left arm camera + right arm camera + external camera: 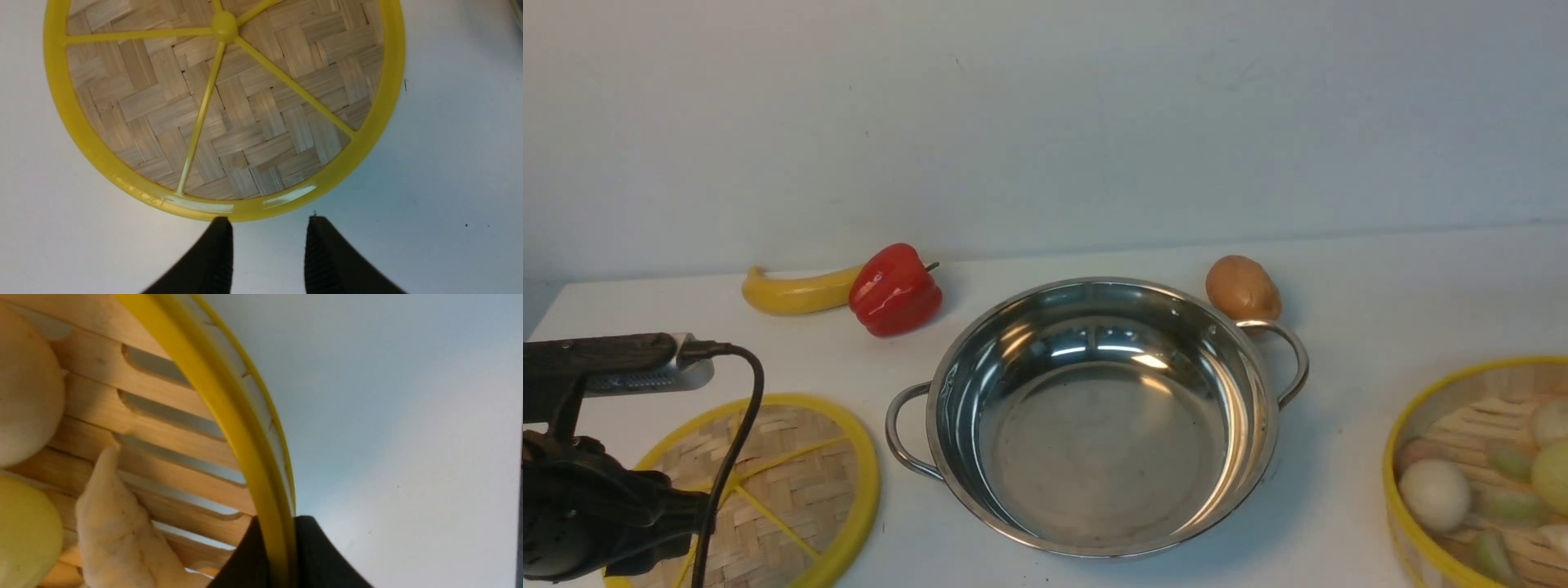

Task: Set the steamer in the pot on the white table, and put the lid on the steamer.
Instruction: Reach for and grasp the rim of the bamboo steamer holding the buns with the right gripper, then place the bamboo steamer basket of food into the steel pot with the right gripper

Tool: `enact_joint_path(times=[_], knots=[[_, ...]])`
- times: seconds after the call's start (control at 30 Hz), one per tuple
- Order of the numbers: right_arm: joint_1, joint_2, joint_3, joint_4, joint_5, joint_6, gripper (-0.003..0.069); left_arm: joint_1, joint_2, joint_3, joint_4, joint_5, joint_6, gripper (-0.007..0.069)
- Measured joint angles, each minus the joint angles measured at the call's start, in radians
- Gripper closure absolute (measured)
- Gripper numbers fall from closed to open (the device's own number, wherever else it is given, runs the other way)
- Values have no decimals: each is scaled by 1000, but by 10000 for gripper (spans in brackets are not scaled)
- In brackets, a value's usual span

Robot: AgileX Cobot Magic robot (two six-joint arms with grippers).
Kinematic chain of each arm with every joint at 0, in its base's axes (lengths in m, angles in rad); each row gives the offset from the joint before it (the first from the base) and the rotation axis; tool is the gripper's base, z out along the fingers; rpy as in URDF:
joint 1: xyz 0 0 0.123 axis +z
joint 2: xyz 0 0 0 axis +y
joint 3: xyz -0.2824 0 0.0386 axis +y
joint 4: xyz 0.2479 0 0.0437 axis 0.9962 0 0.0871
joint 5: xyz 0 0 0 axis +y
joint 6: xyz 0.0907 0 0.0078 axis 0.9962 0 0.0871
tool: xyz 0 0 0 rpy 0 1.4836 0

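The right pincer (281, 528) is pinching the steamer (163, 428) by its yellow rim band, one jaw inside the wall and one outside. Whether the basket is resting on the worktop (1380, 286) or is already clear of it, I cannot tell.

The step in hand looks like carrying it to the pot (1094, 425), which is sitting empty, well apart to this pincer's left. The grip is on a thin edge at one side, so the load is probably hanging off-centre. A slow, level lift would stop the loose food (118, 535) from rolling. The descent should be centred, since the fit inside the steel wall looks close.

The left pincer (269, 220) is hanging with its jaws spread, just short of the near rim of the lid (245, 122), which is lying flat ahead of it.

The steamer is showing pale wooden slats with long slots between them. Its band is looking smooth and glossy, so likely slippery. The lid is a herringbone weave of bamboo strips under thin yellow spokes meeting at a small knob. The pot is polished, curved and mirror-bright, with looped wire handles.
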Motion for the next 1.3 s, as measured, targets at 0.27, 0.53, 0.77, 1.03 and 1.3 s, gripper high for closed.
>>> enact_joint_path(times=[0.27,0.53,0.77,1.03,1.3], knots=[[-33,0,-127,31,8,-57,596,0,0,0,0,0,0,384],[-99,1,-209,244,19,-155,592,0,0,0,0,0,0,384],[-22,2,-307,352,21,-172,592,0,0,0,-1,1,0,384],[208,81,-462,408,23,-119,592,0,0,0,-7,4,0,384],[453,284,-626,434,24,-54,592,0,0,0,-7,5,0,384]])
